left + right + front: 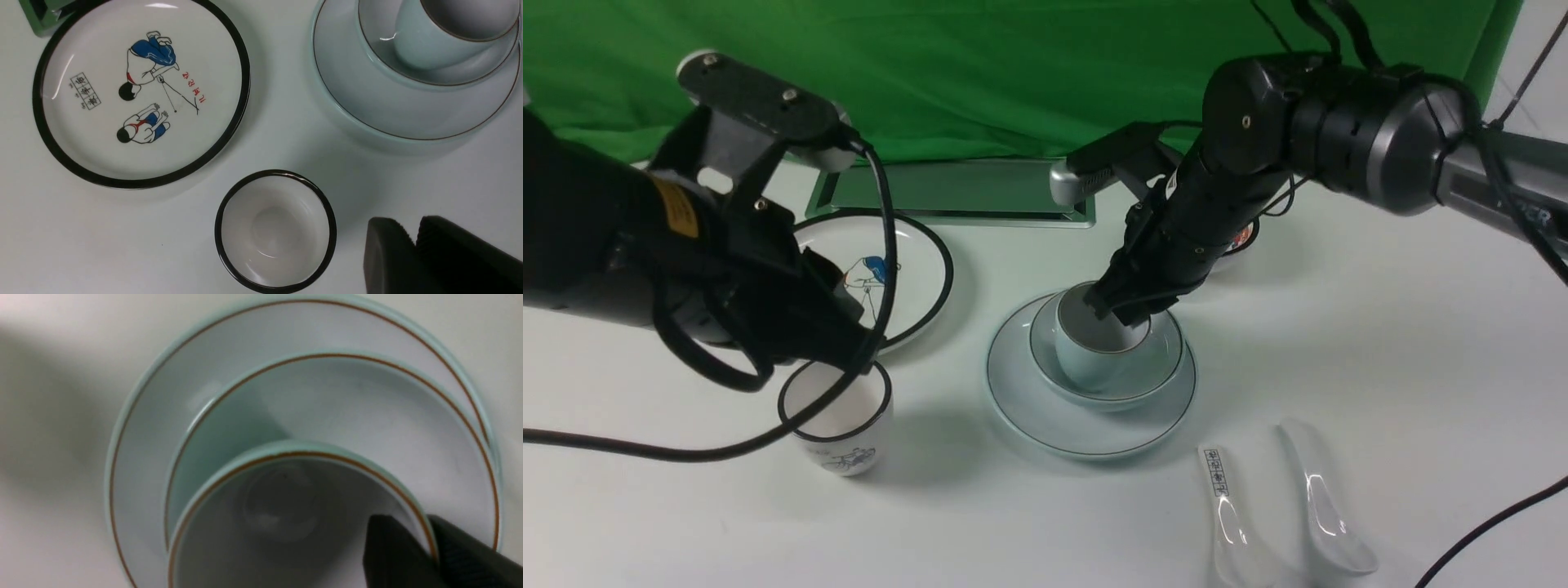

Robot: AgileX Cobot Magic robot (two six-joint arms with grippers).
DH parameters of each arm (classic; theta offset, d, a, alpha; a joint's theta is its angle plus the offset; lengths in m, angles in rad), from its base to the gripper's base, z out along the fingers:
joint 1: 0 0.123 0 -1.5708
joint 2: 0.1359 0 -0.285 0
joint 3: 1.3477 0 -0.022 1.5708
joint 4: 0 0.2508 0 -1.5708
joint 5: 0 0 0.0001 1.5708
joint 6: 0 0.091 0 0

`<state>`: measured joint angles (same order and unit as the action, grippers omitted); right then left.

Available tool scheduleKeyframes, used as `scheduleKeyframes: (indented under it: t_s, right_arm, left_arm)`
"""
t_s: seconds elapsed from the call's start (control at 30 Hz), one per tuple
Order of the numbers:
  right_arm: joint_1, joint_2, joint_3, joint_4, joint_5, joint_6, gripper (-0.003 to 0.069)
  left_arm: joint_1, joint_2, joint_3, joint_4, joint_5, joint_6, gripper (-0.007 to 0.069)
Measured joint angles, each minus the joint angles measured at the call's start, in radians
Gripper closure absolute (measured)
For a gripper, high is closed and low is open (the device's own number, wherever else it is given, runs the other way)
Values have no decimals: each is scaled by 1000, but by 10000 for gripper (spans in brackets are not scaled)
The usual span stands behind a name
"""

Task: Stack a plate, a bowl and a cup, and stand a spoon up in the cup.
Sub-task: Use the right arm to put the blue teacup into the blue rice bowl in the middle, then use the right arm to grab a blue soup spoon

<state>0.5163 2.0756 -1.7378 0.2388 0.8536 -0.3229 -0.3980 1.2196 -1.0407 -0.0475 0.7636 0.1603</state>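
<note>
Pale blue-white, a wide ceramic bowl [1161,363] sits on a matching round plate [1045,420] in the front view, a pale blue handleless cup [1086,363] inside it; the plain glossy white ceramic spoon [1327,510] lies on the table, still to be stood in the cup

Left wrist view: the black left gripper [412,230] has its jaws together, holding nothing

Right wrist view: the black right gripper [423,528] is clamped on the cup's wall, so release probably remains

In the right wrist view, the cup [286,506], bowl [347,396] and plate [139,465] are blurred; all 3 run past the picture's edge.
</note>
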Motion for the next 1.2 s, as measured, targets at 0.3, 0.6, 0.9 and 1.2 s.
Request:
scheduleKeyframes:
  t_s: [0.3,0.6,0.9,1.2]
  right_arm:
    - [0,1,-29,-13,51,14,460]
    - [0,-140,-115,-173,337,22,165]
    - [-19,-397,299,-180,224,64,161]
    - [-142,-400,709,-188,-217,257,161]
  left_arm:
    - [0,0,0,0,0,2,567]
    - [0,1,0,0,0,3,562]
    - [0,1,0,0,-2,4,562]
    - [0,1,0,0,-16,4,562]
